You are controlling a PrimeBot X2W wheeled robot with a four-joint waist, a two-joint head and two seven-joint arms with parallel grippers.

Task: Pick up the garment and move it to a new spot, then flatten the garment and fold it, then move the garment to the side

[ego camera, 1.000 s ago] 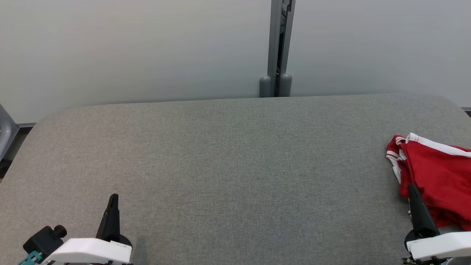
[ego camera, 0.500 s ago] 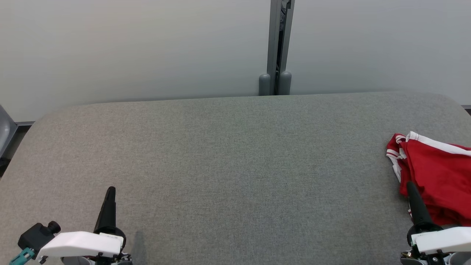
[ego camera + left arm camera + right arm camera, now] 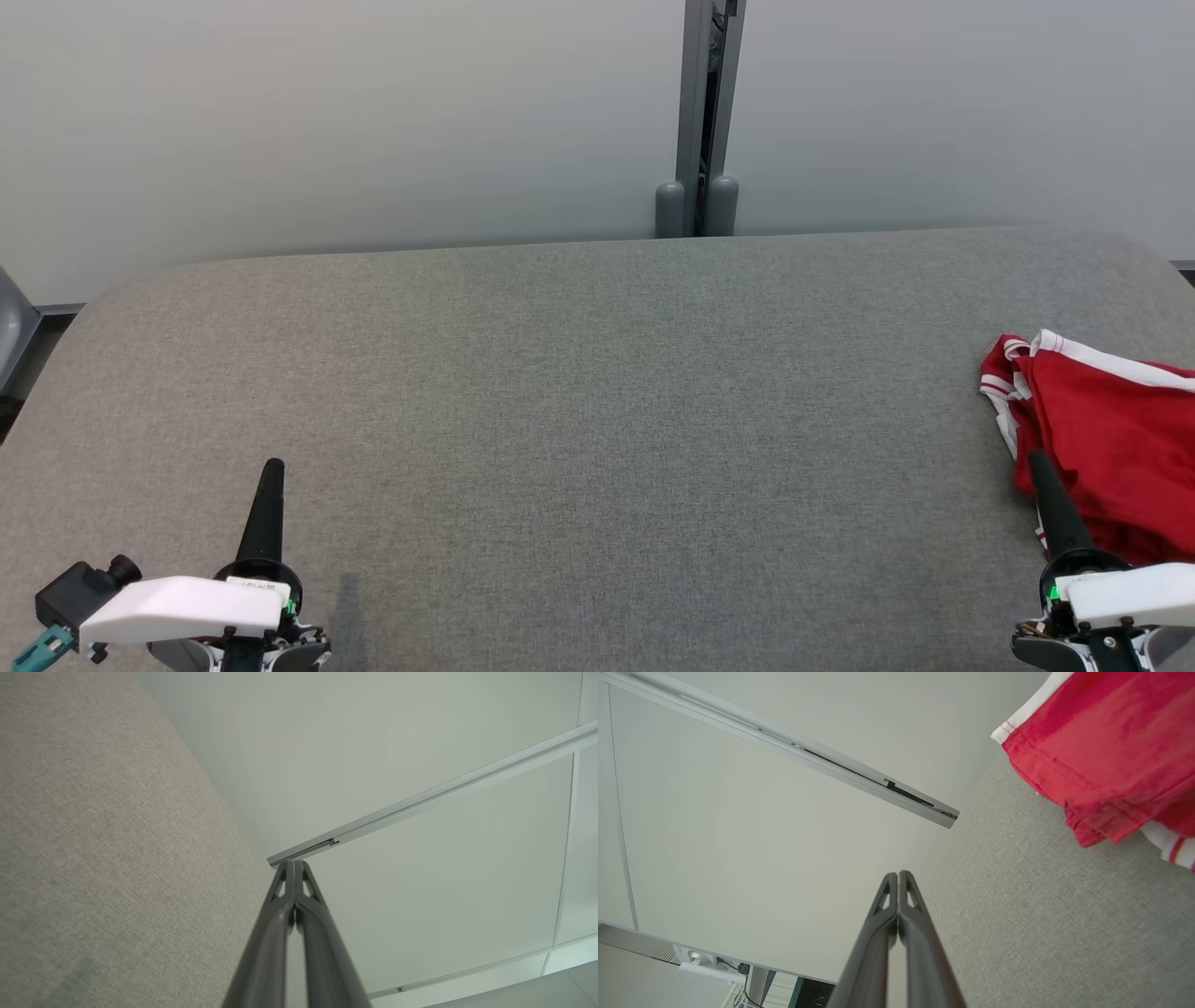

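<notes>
Left end effector (image 3: 272, 465): fingers pressed together, empty, above near-left corner of grey fabric-covered worktop (image 3: 597, 392). Right end effector (image 3: 1034, 457): same, near-right corner. Folded red garment with white trim (image 3: 1111, 429) lies at worktop's right edge.

You see a grey fabric table (image 3: 560, 392) with rounded far corners; behind its far edge, a pale wall (image 3: 327, 121) and grey post (image 3: 698, 112).

The bench (image 3: 560, 373) wears grey woven cloth, matt and coarse; the garment (image 3: 1111, 420) is red cloth, smooth, faintly shiny; the left end effector (image 3: 271, 464) and right end effector (image 3: 1032, 457) look dark, satiny plastic.
</notes>
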